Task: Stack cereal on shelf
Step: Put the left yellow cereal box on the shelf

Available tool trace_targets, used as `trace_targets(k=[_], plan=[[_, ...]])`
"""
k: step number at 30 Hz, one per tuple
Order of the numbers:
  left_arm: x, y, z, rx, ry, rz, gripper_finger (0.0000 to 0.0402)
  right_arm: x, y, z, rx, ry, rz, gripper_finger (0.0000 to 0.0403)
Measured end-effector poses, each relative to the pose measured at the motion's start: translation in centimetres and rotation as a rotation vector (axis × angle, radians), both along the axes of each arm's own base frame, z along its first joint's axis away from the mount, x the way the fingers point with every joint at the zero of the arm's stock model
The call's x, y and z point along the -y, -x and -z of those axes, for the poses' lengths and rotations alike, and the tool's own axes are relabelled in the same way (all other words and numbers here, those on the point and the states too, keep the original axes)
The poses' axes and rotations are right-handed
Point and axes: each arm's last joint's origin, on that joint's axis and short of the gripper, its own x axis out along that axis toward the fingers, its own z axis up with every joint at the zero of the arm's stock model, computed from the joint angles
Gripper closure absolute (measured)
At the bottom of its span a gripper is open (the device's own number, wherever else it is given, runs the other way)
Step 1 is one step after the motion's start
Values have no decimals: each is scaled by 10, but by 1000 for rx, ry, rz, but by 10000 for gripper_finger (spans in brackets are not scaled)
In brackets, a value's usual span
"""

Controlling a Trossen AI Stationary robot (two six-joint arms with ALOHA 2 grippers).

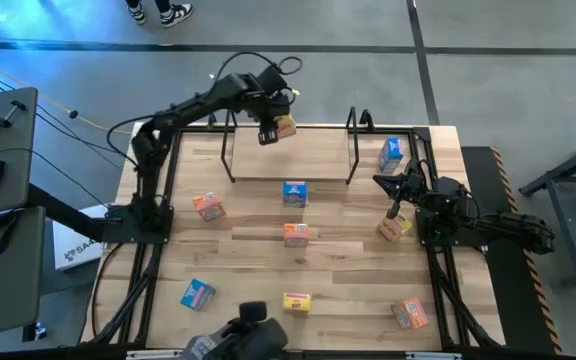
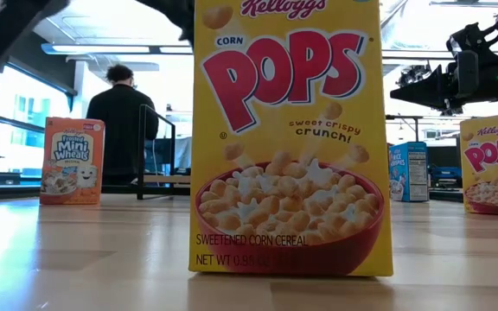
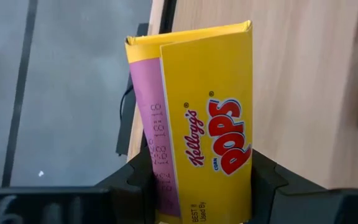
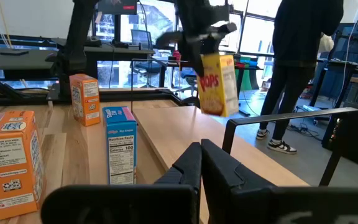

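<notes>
Boxes nearest the front edge of the table: blue box, yellow box, orange box, all loose on the wood. Mid-table sit two more orange ones and a blue one just in front of the shelf. R gripper waits at the right side, jaws look closed & empty, with a box just beside it and another blue box further back. Far end: L gripper clamped on a Corn Pops box, held in the air above the shelf board, near its middle; the box hangs tilted in the R wrist view. Shelf board looks bare so far. Judgement: level the box first, lower till its base meets the board, keep clear of the wire uprights, place toward one end so later boxes fit alongside, release only once it's seated
</notes>
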Motion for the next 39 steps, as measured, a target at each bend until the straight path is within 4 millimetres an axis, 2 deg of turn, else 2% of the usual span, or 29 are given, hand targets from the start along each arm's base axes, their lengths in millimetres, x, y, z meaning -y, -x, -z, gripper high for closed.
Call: trace_targets(k=[6,11,18,30,35,39], plan=[[-8,-10,25,-57,27,34,266,0,0,0,0,0,0,402],[-7,-15,34,-63,40,82,262,0,0,0,0,0,0,402],[-8,-22,34,-28,14,95,245,0,0,0,0,0,0,402],[-3,-27,33,-23,-15,132,170,0,0,0,0,0,0,402],[-5,-26,32,-55,-58,135,165,0,0,0,0,0,0,402],[-4,-23,24,-37,-73,126,167,0,0,0,0,0,0,402]])
